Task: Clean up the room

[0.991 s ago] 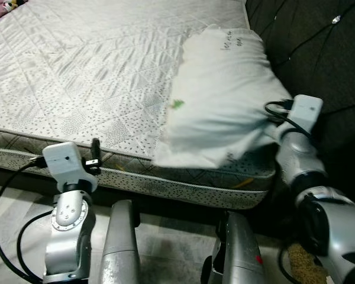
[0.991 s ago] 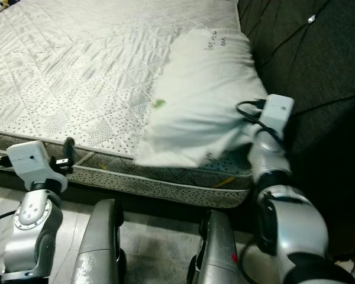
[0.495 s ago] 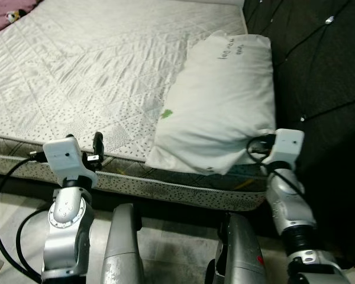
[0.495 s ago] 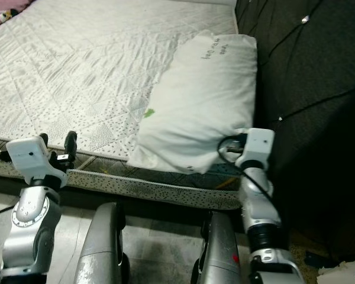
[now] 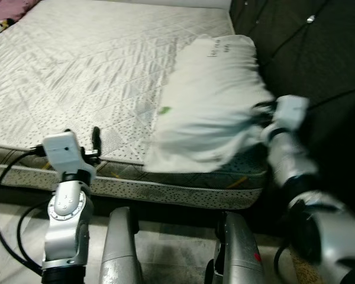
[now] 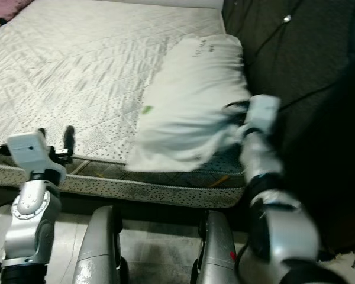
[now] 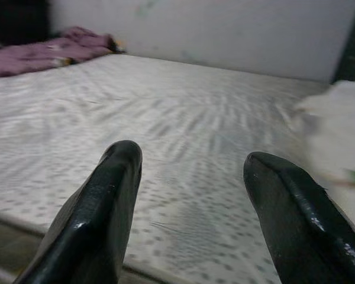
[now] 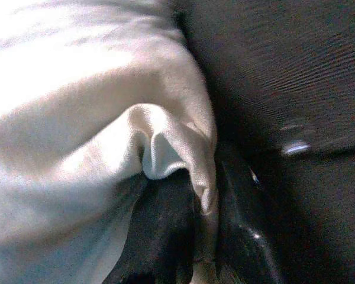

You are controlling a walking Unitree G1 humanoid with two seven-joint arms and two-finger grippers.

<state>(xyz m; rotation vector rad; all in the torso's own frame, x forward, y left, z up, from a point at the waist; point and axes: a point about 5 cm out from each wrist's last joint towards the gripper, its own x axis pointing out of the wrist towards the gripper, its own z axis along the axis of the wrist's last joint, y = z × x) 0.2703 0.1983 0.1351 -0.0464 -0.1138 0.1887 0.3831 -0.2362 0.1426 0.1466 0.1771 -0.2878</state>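
A white pillow (image 5: 207, 100) with a small green mark lies on the right side of the quilted mattress (image 5: 77, 65), against the dark headboard. My right gripper (image 8: 204, 236) is shut on the pillow's near right corner, with the cloth bunched between the black fingers; the arm (image 5: 284, 142) looks blurred. My left gripper (image 7: 189, 195) stands open just above the mattress's front edge (image 6: 55, 135), with nothing between its fingers.
The dark padded headboard (image 5: 307, 53) rises right of the bed. A purple blanket (image 7: 53, 50) lies at the bed's far left corner. The mattress's speckled side (image 5: 183, 189) faces my legs. Something white and crumpled (image 6: 349, 260) lies on the floor at the lower right.
My right arm has risen again from its lower position half a second ago, pulling the pillow's near corner up with it. The left arm has barely moved; the view has shifted a little.
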